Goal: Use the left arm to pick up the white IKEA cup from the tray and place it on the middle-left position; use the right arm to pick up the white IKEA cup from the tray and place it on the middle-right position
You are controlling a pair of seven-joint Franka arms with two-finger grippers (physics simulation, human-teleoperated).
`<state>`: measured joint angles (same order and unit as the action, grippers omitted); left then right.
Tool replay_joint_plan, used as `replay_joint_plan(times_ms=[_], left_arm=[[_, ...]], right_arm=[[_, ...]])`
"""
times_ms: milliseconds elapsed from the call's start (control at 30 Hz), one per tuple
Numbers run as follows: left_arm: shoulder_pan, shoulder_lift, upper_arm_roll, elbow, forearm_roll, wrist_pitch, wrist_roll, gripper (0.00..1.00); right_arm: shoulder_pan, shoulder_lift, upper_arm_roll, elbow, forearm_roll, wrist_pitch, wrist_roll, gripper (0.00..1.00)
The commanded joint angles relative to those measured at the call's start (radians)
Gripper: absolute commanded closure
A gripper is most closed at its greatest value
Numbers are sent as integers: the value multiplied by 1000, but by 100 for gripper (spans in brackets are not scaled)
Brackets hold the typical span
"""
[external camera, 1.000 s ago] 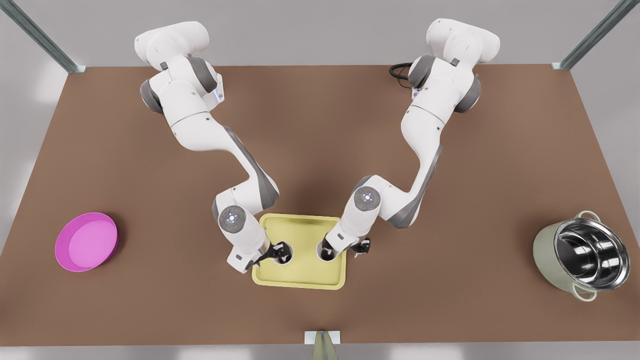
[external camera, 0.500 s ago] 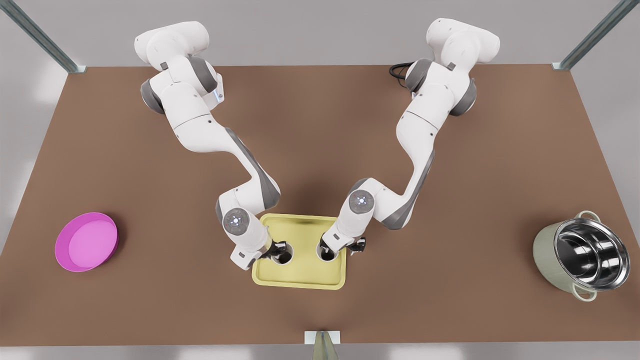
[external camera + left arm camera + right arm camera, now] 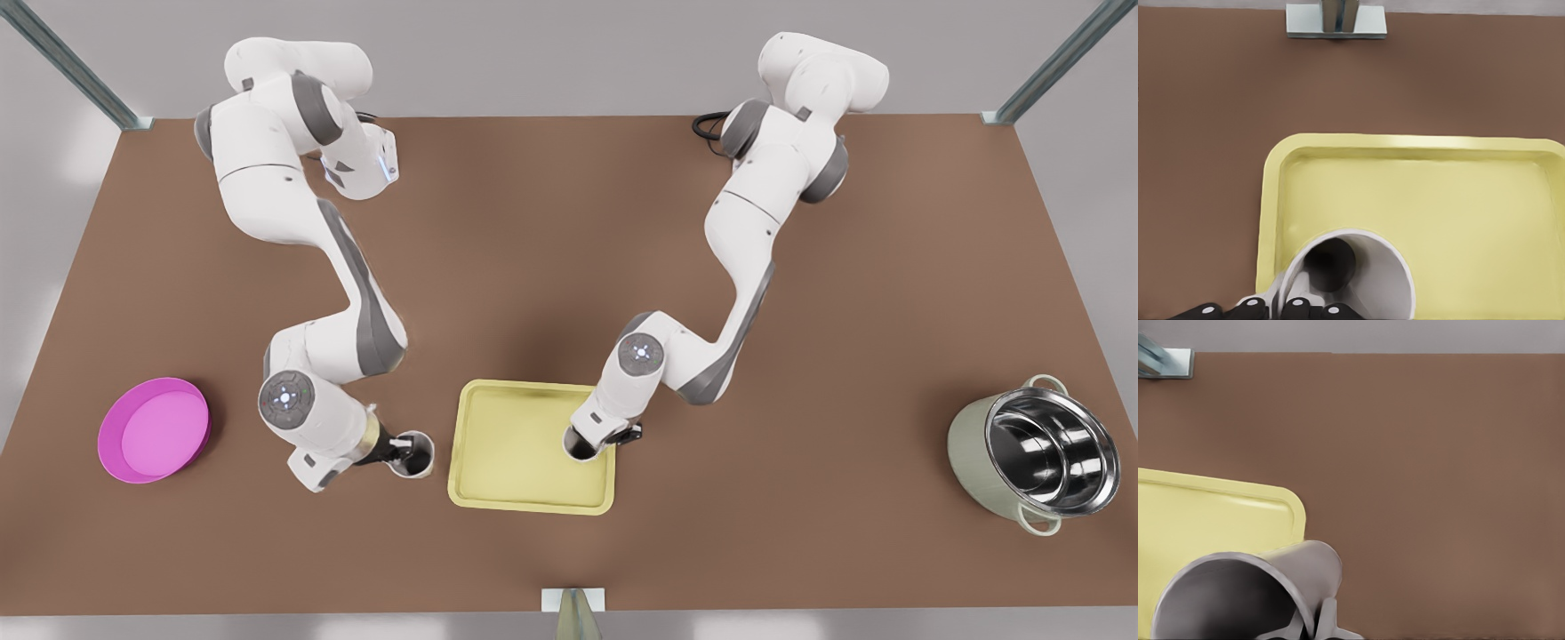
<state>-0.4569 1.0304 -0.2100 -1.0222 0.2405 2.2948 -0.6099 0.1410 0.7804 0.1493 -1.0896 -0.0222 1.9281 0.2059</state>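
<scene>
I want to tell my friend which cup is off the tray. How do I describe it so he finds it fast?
Find the pale yellow tray in the middle of the brown table. Just past its edge on the front view's left, the right end effector grips a white cup over bare table. The other white cup, gripped by the left end effector, is inside the tray's rim.

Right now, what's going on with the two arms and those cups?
The right gripper, at the front view's left, holds one white cup by its rim off the yellow tray, over the brown table. The left gripper grips the other white cup inside the tray, near its edge, not yet out.
</scene>
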Motion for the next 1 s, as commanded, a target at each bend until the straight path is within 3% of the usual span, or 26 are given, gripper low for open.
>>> replay_joint_plan(times_ms=[0, 33, 67, 200, 233, 367, 867, 967], left_arm=[[1, -7, 0, 1, -4, -57, -18, 87], [0, -7, 0, 1, -3, -58, -19, 96], [0, -7, 0, 1, -3, -58, -25, 98], [133, -154, -46, -32, -65, -258, 130, 98], [222, -225, -51, -125, -115, -255, 291, 97], [446, -280, -54, -276, -196, -155, 751, 96], [527, -288, -52, -434, -259, 110, 950, 96], [527, -288, -52, -434, -259, 110, 950, 88]], right_arm=[[-55, -7, 0, 0, -24, -155, -310, 98], [-92, -7, 0, 0, -25, -155, -378, 98], [-121, -6, -2, 0, -25, -155, -431, 98], [-209, 6, -8, -1, -35, -149, -566, 97], [-209, 14, -31, -1, -48, -138, -597, 97], [-210, 59, -137, -1, -61, 0, -741, 97], [-210, 138, -155, -3, -54, 201, -732, 96], [-210, 140, -155, -3, -51, 203, -731, 95]])
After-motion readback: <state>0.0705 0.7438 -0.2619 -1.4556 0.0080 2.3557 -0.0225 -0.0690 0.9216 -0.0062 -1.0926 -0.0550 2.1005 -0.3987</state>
